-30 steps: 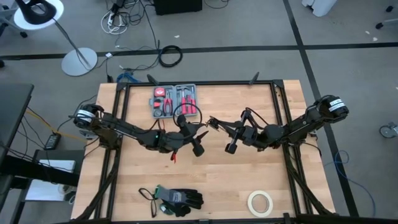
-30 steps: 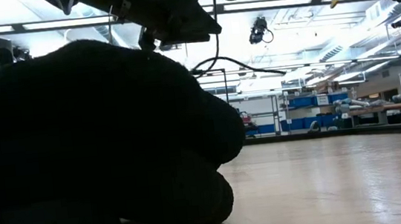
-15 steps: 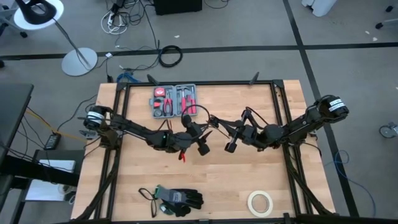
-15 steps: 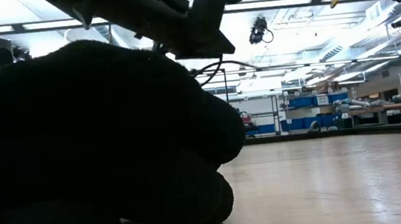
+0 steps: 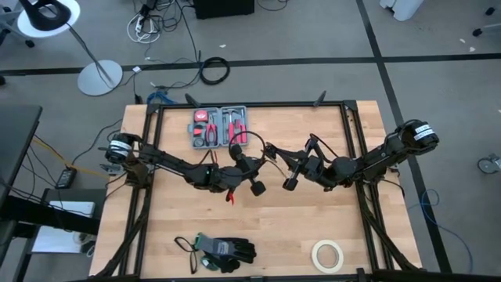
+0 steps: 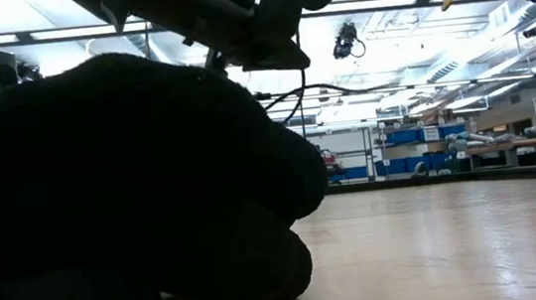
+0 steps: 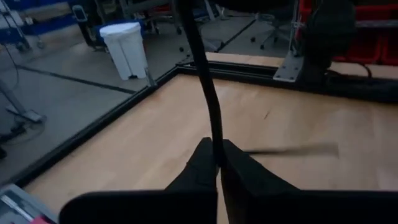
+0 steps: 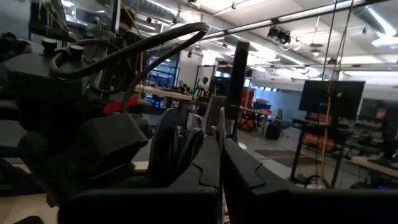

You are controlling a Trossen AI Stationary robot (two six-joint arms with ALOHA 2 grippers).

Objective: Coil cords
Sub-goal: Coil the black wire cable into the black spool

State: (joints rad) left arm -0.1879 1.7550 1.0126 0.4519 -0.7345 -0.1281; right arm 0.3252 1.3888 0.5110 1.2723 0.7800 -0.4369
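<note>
Two grippers meet over the middle of the table [image 5: 313,223] in the high view, the left gripper [image 5: 264,154] and the right gripper [image 5: 270,149] nearly touching, with the cord [image 5: 235,141] looping as a thin black line just above them in the frame, near the tool case [image 5: 219,125]; gloves [image 5: 227,251] lie at the lower centre and a tape roll [image 5: 328,254] at the lower right, whereas the low view is mostly blocked by a dark mass filling its left half. Only the left wrist view shows the grip plainly: its fingers [image 7: 202,168] are pressed together on the cord [image 7: 208,93], which rises from between them to the top of the frame. The right wrist view shows that gripper's fingers [image 8: 208,165] pressed together as well, with cord loops [image 8: 177,146] lying just beside them, though whether they pinch the cord I cannot tell.
</note>
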